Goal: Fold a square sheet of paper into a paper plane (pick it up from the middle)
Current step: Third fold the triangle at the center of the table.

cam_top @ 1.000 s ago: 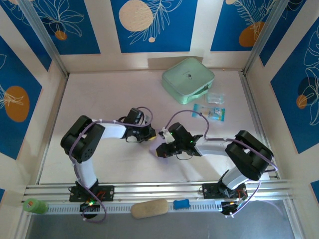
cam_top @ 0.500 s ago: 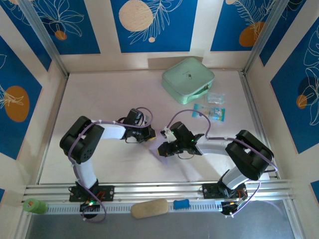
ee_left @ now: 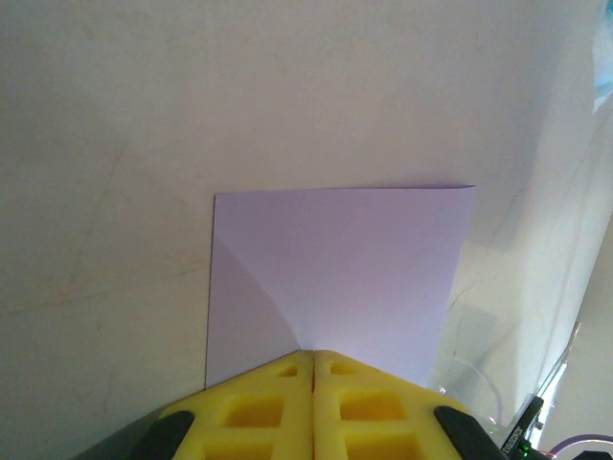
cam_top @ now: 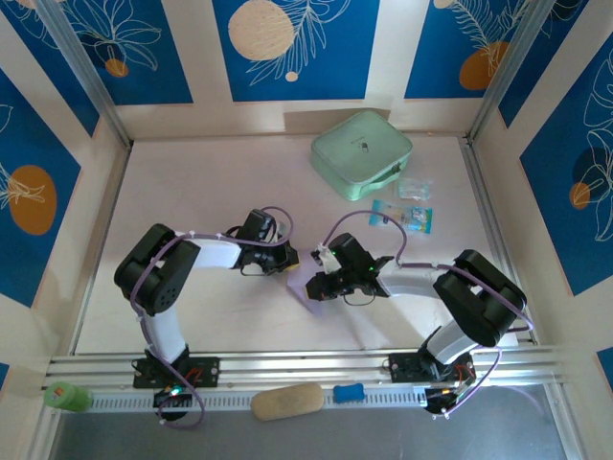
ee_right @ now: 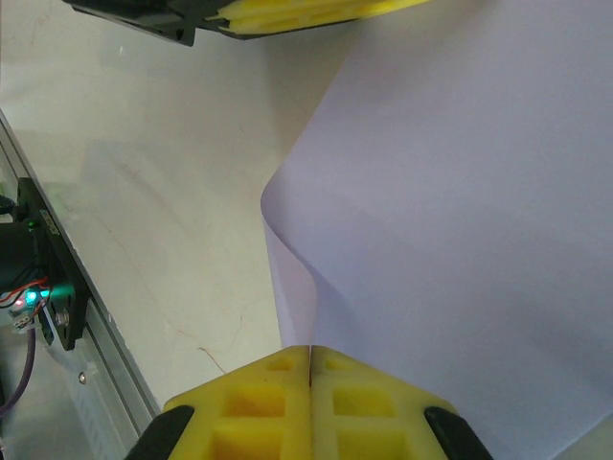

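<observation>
The square sheet of paper (ee_left: 335, 268) is lavender and is held between both arms over the table's middle. My left gripper (ee_left: 314, 356) is shut on one edge of it, its yellow pads pressed together. My right gripper (ee_right: 310, 353) is shut on another edge, where the sheet (ee_right: 460, 211) bows up in a soft curl. The left fingers (ee_right: 287, 14) show at the top of the right wrist view. From above, the left gripper (cam_top: 287, 259) and right gripper (cam_top: 312, 286) nearly meet, with a bit of paper (cam_top: 304, 295) showing below them. The paper plane is out of view.
A mint-green case (cam_top: 361, 153) lies at the back right, with small blue packets (cam_top: 407, 215) and a clear packet (cam_top: 415, 189) in front of it. The metal rail (cam_top: 306, 366) runs along the near edge, and beyond it lie a beige object (cam_top: 286, 401) and a green item (cam_top: 65, 396).
The right gripper has shifted slightly, both grippers staying shut on the sheet. A little more of the paper now shows below the right gripper.
</observation>
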Controlling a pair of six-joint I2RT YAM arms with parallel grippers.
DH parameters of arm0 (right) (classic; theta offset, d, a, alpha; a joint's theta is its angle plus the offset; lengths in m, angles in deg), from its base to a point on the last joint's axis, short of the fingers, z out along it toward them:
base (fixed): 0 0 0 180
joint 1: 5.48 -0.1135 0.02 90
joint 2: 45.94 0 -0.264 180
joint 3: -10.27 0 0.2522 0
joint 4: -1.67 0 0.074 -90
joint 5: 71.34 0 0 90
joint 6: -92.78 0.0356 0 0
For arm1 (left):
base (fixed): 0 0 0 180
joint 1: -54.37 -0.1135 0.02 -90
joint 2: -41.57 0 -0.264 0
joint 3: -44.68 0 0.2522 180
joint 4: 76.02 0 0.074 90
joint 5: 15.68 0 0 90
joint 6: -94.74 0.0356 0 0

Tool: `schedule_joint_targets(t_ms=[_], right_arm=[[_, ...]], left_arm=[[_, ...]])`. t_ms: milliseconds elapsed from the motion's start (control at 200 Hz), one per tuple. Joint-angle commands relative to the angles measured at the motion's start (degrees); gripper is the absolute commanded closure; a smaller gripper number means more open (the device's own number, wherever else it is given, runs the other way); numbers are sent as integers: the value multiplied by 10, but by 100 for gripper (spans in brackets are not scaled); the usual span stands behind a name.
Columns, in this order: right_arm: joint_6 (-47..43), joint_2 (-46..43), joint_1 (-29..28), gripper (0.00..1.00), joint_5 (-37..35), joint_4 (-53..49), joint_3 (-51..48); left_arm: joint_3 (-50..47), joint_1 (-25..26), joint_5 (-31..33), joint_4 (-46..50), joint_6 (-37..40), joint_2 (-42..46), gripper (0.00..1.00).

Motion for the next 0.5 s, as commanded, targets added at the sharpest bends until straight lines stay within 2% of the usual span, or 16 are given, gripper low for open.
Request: schedule_joint_targets(t_ms=[0, 495], right_arm=[[-11, -1, 6, 97, 13, -22, 13], [-33, 7, 21, 97, -35, -77, 43]], left_arm=[[-14, 2, 20, 39, 5, -3, 94], [0, 3, 20, 55, 10, -1, 94]])
